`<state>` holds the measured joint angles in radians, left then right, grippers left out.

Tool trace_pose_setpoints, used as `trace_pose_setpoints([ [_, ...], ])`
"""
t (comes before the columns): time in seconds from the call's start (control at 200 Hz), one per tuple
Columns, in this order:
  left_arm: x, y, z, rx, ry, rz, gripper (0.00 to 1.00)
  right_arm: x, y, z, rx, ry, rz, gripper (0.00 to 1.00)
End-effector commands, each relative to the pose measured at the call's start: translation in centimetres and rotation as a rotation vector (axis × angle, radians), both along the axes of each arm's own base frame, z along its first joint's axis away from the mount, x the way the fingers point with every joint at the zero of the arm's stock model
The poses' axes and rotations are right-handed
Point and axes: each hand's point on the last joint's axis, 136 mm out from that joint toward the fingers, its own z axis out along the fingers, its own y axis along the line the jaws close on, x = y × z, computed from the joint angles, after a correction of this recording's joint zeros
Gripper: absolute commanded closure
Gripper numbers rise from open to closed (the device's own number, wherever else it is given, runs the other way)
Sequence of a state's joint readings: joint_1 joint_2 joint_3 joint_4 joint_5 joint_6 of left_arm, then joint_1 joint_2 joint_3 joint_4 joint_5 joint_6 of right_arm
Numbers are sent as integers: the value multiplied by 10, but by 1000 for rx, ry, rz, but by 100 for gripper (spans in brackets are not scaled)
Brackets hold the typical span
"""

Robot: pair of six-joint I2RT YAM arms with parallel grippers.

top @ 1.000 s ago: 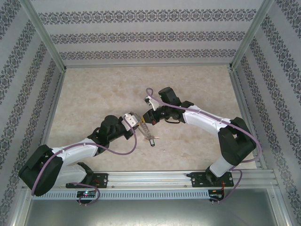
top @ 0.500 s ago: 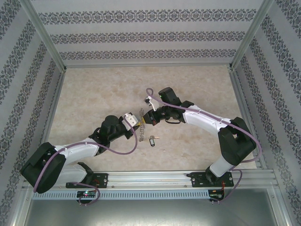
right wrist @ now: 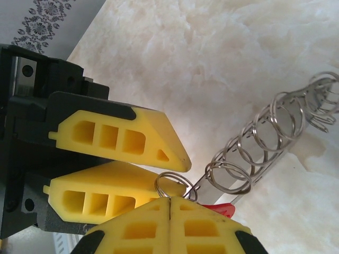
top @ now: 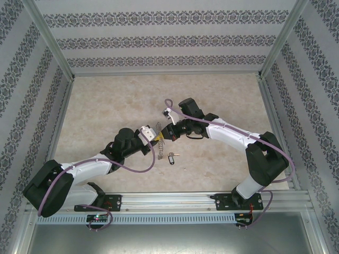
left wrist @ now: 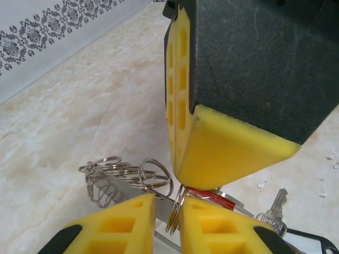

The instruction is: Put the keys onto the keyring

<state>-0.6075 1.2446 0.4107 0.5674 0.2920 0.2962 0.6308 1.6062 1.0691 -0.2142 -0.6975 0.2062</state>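
The keyring is hanging off the table, mid-scene, stretching between both claws, its small rings trailing away in a chain. The left gripper is closing on one of those rings and the wire between slightly parted pads. The red-tagged key is sitting right at that junction; the right gripper, fingers pressed tight together, is pinching it, a small ring poking out above the seam. The dark-tagged key is lying loose on the marble just nearer and right of the claws.
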Motion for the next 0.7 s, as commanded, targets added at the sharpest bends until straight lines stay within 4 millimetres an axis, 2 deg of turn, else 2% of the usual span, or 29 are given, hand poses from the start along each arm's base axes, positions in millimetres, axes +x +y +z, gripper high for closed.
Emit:
trace_pose_setpoints([
  [0.0,-1,-10,15,-9,-28,-54,93,-8,6,15,38,-9,36,100],
  [0.045,-1,-10,13,-6,-24,-54,100,-7,4,14,34,-13,29,100],
  [0.33,-2,-5,18,-63,-43,-22,100,8,-22,-8,-3,48,-91,100],
  [0.694,-3,-9,27,-119,-73,-40,100,19,-22,-20,51,176,-139,100],
])
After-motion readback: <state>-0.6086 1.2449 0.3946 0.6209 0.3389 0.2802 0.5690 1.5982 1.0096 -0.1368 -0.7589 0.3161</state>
